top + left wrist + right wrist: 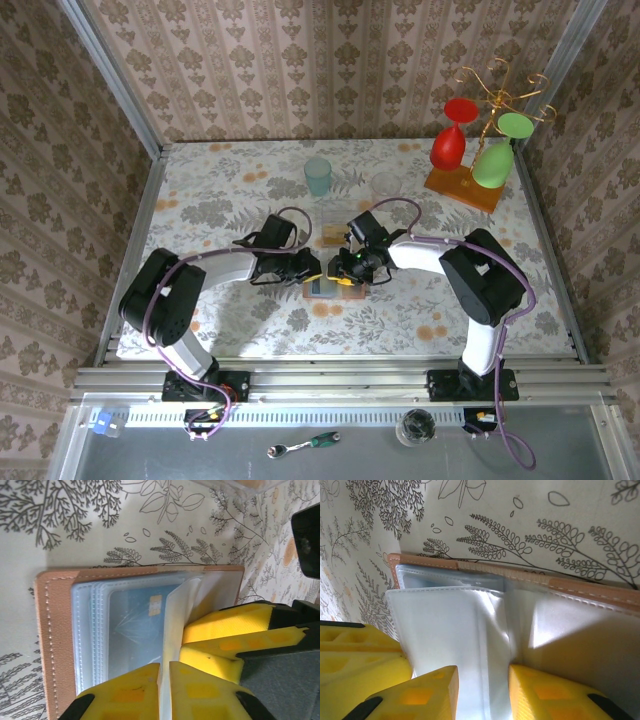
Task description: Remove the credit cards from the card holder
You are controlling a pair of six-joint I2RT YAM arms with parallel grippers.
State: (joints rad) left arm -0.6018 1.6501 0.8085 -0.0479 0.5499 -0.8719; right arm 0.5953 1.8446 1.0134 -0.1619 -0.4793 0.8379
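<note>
The card holder (320,288) lies open on the floral cloth, with a tan leather edge (50,630) and clear plastic sleeves. A blue credit card (135,625) with a gold chip sits inside one sleeve. My left gripper (164,667) is shut on a thin white sleeve page (175,615) that stands up from the holder. My right gripper (482,672) hovers over the sleeves (450,630) with its jaws apart, and a fold of plastic runs between them. Both grippers (312,268) (345,268) meet over the holder. A small orange-tan card (328,237) lies flat just behind it.
A teal cup (318,175) and a clear glass (386,183) stand at the back middle. An orange wooden rack (462,187) at the back right holds a red glass (449,140) and a green glass (497,158). Metal rails edge the table.
</note>
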